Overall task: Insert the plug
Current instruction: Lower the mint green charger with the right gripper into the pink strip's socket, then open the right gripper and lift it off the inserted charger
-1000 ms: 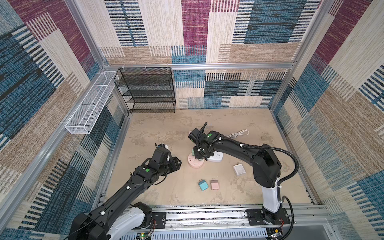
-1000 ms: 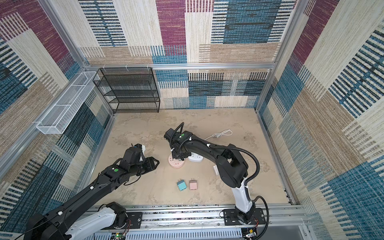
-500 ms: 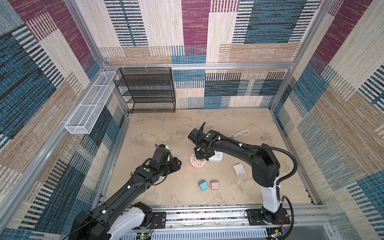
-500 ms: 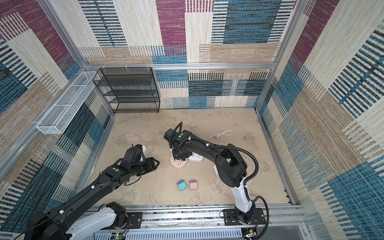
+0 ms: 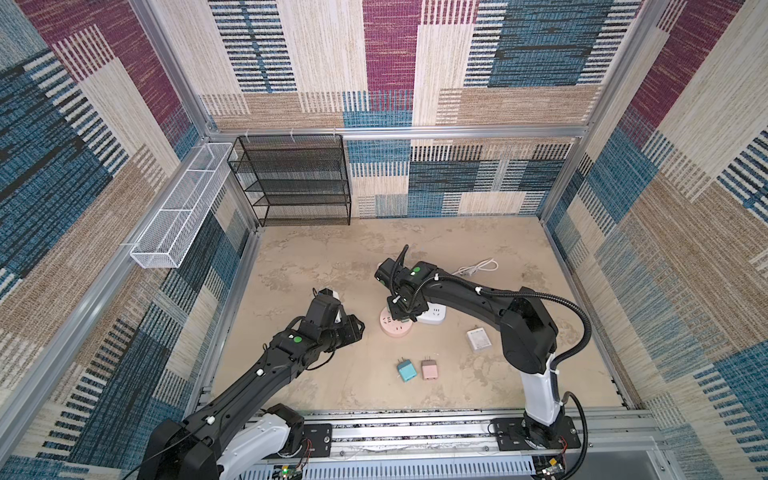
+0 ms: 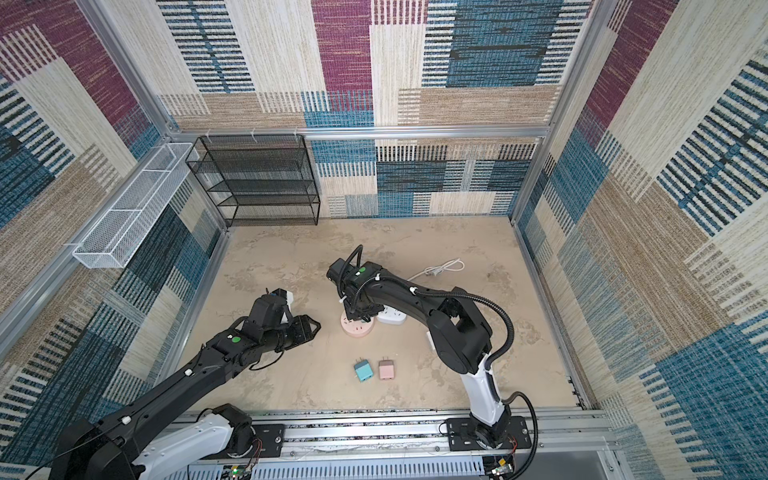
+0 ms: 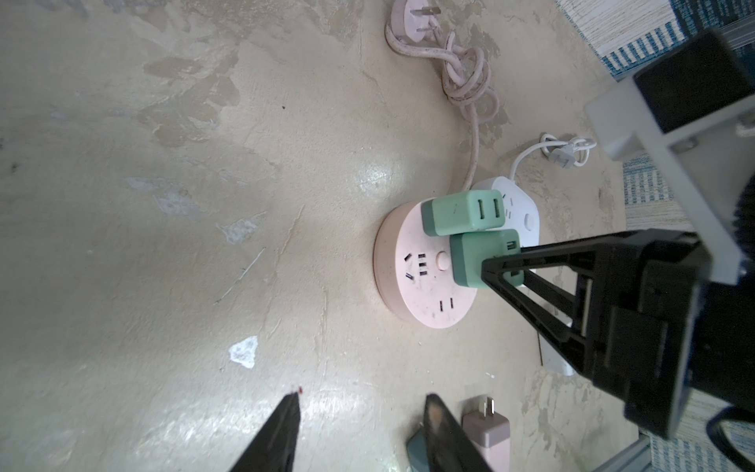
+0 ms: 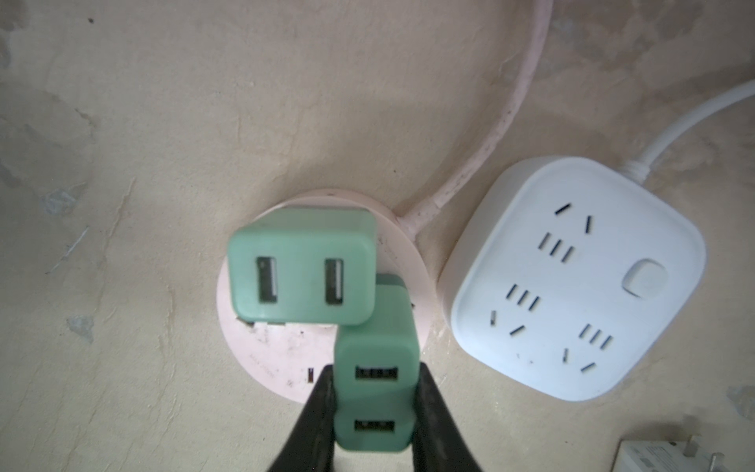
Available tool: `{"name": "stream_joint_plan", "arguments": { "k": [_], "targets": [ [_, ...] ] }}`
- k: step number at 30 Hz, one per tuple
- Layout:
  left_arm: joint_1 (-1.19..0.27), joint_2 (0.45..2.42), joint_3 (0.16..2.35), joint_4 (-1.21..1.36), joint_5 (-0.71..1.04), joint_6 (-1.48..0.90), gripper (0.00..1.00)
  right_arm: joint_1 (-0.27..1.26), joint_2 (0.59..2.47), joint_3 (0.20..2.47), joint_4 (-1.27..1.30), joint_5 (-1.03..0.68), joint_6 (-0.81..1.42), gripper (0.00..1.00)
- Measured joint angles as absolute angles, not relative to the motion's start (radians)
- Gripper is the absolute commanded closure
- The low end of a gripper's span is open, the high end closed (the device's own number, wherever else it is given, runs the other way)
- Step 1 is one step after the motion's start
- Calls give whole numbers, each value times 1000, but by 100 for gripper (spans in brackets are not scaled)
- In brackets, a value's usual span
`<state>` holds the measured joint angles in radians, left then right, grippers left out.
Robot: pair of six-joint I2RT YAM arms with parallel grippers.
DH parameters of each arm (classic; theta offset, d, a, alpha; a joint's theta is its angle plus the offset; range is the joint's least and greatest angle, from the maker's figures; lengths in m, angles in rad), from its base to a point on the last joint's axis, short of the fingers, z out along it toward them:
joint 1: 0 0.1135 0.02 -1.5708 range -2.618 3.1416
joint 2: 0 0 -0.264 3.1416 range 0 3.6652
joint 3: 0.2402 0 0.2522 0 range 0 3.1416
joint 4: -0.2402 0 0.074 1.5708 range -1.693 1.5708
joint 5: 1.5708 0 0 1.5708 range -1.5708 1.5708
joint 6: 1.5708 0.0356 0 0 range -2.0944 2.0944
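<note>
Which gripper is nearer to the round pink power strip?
Right. The right gripper is over the round pink power strip, shut on a green USB charger on it; the left gripper hangs open beside it, not touching.

1. You have the round outlet [image 5: 395, 330] near the middle of the surface [image 5: 316, 257], with the square outlet [image 5: 435, 316] just beside it on its right.
2. Two plugs stand on the round outlet, just beside each other: the seated plug [image 8: 302, 269] and the held plug [image 8: 376, 339], which sits between the fingers of your right tool [image 8: 376, 382].
3. Your left tool [image 5: 355, 330] sits left of the round outlet, apart from it.
4. In front of the outlets, the left loose plug [image 5: 406, 370] and right loose plug [image 5: 429, 369] lie side by side.
5. The flat adapter [image 5: 478, 340] lies right of them; the coiled cord [image 5: 478, 266] lies behind the square outlet.
6. The shelf rack [image 5: 291, 178] stands at the back left, the wire basket [image 5: 183, 212] on the left wall.
</note>
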<state>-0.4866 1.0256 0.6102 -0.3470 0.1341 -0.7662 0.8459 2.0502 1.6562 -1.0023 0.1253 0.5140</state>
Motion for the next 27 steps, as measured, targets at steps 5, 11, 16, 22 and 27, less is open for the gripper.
{"name": "stream_joint_plan", "arguments": {
  "k": [5, 11, 16, 22, 27],
  "targets": [
    [-487, 1028, 614, -347, 136, -766, 46, 846, 2056, 1676, -1021, 123, 511, 87],
    [-487, 1026, 619, -348, 136, -765, 46, 844, 2066, 1715, -1048, 120, 508, 63],
    [-487, 1020, 626, -349, 136, -765, 46, 842, 2079, 1728, -1081, 106, 496, 48],
    [-487, 1004, 634, -360, 136, -764, 46, 843, 2039, 1739, -1074, 105, 496, 45],
    [-487, 999, 641, -371, 136, -762, 46, 843, 1960, 1672, -1065, 112, 501, 49]
  ]
}}
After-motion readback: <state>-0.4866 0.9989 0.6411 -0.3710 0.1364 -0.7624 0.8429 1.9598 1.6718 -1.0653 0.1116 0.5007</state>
